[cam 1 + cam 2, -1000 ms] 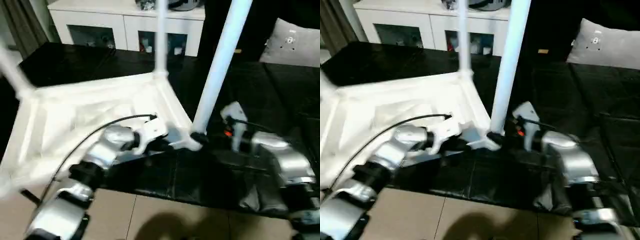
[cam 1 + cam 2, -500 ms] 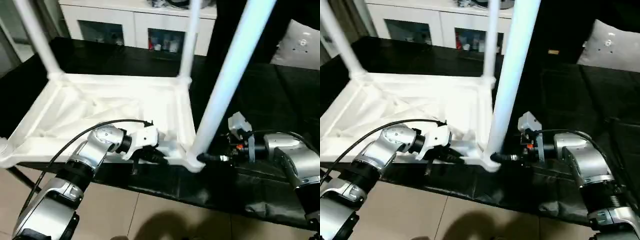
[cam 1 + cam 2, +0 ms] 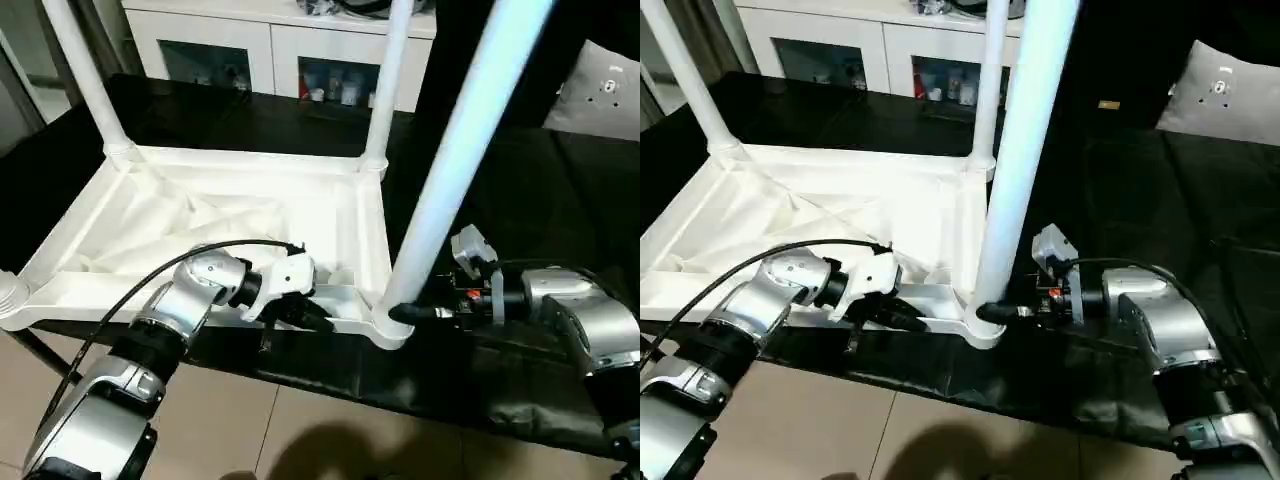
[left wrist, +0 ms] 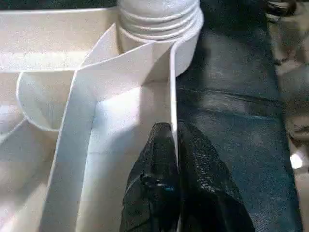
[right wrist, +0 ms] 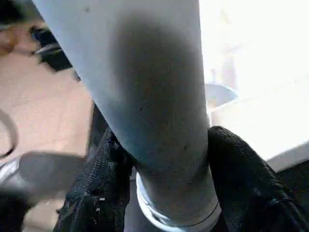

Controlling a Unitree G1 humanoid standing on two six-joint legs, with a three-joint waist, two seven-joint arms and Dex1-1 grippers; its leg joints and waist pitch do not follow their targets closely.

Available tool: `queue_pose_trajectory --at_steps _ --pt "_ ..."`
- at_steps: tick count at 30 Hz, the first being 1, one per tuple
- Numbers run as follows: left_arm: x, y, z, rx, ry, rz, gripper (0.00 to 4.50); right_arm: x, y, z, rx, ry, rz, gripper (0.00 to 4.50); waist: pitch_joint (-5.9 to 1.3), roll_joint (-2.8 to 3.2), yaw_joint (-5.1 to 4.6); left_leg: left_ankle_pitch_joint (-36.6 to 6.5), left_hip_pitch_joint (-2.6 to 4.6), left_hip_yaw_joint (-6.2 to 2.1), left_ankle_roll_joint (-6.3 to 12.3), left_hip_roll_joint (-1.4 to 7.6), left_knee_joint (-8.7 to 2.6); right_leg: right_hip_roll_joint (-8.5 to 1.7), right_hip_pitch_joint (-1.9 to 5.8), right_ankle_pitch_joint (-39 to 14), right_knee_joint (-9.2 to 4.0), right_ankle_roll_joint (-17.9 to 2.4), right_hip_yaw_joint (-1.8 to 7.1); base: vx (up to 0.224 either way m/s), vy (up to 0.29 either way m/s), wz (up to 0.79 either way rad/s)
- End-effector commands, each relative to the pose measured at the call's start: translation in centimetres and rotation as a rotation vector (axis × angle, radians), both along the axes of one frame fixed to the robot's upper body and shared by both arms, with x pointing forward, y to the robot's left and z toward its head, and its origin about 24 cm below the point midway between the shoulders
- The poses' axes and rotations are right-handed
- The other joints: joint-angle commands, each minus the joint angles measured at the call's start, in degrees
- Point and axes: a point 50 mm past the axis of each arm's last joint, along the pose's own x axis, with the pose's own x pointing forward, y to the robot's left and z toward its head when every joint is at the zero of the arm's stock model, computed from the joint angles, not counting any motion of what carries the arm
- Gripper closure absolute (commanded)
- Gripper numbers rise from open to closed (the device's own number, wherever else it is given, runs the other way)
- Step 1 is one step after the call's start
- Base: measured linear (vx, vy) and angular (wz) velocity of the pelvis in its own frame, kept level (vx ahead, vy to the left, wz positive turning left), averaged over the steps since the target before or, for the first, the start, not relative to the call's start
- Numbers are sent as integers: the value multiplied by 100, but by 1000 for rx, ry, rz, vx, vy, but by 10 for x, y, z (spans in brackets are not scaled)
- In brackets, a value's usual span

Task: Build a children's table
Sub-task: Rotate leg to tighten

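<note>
The children's table lies upside down on the black work table, its ribbed white top [image 3: 220,215] facing up. Three white legs stand in its corner sockets: far left [image 3: 85,80], far right [image 3: 385,90] and near right [image 3: 455,150]. My left gripper [image 3: 318,318] is shut on the thin near rim [image 4: 171,87] of the top, close to the near right socket. My right gripper [image 3: 400,313] reaches in from the right and is shut on the base of the near right leg [image 5: 159,72], with a black finger [image 5: 106,174] pressed against each side.
The black-covered work table [image 3: 520,200] stretches to the right of the white top. A white cabinet [image 3: 260,50] stands behind it, and a grey cushion [image 3: 600,90] lies at the far right. Tiled floor [image 3: 300,430] lies below the table's near edge.
The camera has tilted and steadied. My right gripper's fingers have closed in around the base of the near right leg. My left gripper has kept its hold on the rim.
</note>
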Motion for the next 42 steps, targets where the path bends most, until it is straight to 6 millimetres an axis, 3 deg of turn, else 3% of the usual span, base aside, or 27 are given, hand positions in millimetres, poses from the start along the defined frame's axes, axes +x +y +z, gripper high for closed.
queue_pose_trajectory --at_steps 1,4,6,8,9,10,12,15,16,19,22,28,32,35,38,42 --pt "1 -13 -5 -13 12 79 450 3 18 6 47 -32 -43 246 -336 -107 -6 -311 -87 57 318 115 -394 -360 390 -1062 -392 -1332 182 0 0 0" --pt "5 -20 -5 -36 16 148 450 12 23 0 11 -35 -171 247 -322 -108 -62 -437 -96 36 160 98 -426 -355 380 -1690 -455 -1074 174 0 0 0" --pt "9 -31 -4 -53 8 239 450 24 30 -8 -38 -13 -365 249 -325 -84 -119 -411 -110 29 107 89 -433 -336 377 -1688 -452 -1033 172 0 0 0" --pt "15 -51 -3 -78 -15 347 450 38 41 -14 -62 17 -579 249 -337 -93 -238 -374 -124 18 -37 48 -429 -318 384 -1708 -456 -1001 161 0 0 0" --pt "15 -52 -3 -81 -17 356 450 39 41 -14 -61 18 -590 249 -341 -79 -241 -379 -112 17 -48 42 -423 -322 385 -1725 -462 -995 162 0 0 0" --pt "16 -57 -3 -91 -15 381 450 41 44 -14 -56 11 -622 249 -334 -87 -264 -419 -111 24 -28 44 -422 -315 376 -1743 -478 -998 169 0 0 0" --pt "17 -69 -1 -111 -19 411 450 46 50 -12 -30 -46 -639 196 -341 -83 -248 -464 -106 41 116 38 -404 -317 378 -1620 -493 -1057 184 0 0 0" --pt "16 -72 -1 -109 -25 414 450 46 52 -9 29 -28 -637 173 -363 -70 -221 -235 -136 35 285 50 -403 -312 408 -1075 -437 -1181 182 0 0 0" --pt "16 -71 -2 -106 -27 416 450 45 51 -7 37 -41 -627 164 -364 -43 -214 -221 -124 34 324 64 -406 -310 403 -893 -423 -1251 176 0 0 0" --pt "15 -65 -4 -78 -47 412 450 42 46 -4 24 -82 -586 137 -365 -47 -201 -282 -123 35 375 72 -404 -321 419 -735 -409 -1351 174 0 0 0" --pt "15 -61 -5 -60 -65 404 450 41 41 -4 10 -103 -566 115 -360 -51 -187 -326 -117 40 397 75 -403 -330 419 -801 -421 -1362 177 0 0 0" --pt "10 -34 -11 2 -89 269 450 32 7 5 -29 -183 -398 59 -345 -61 -169 -519 -118 39 473 83 -403 -337 414 -1077 -455 -1294 175 0 0 0" --pt "5 -26 -10 7 -67 176 450 30 -5 8 -103 -206 -317 15 -344 -37 -164 -559 -102 38 439 98 -413 -340 398 -1170 -454 -1322 173 0 0 0" --pt "-1 -14 -10 22 -26 71 450 22 -11 12 -115 -200 -147 15 -356 -31 -154 -570 -108 35 480 100 -403 -342 411 -1075 -435 -1389 170 0 0 0" --pt "-3 -10 -9 12 -16 24 450 20 -13 13 -118 -204 -86 15 -356 -37 -137 -504 -108 43 531 124 -400 -340 399 -832 -407 -1487 167 0 0 0" --pt "-5 -4 -8 25 -9 -34 450 14 -11 12 -101 -179 4 48 -353 -33 -105 -541 -93 53 530 145 -402 -344 392 -829 -395 -1567 158 0 0 0"
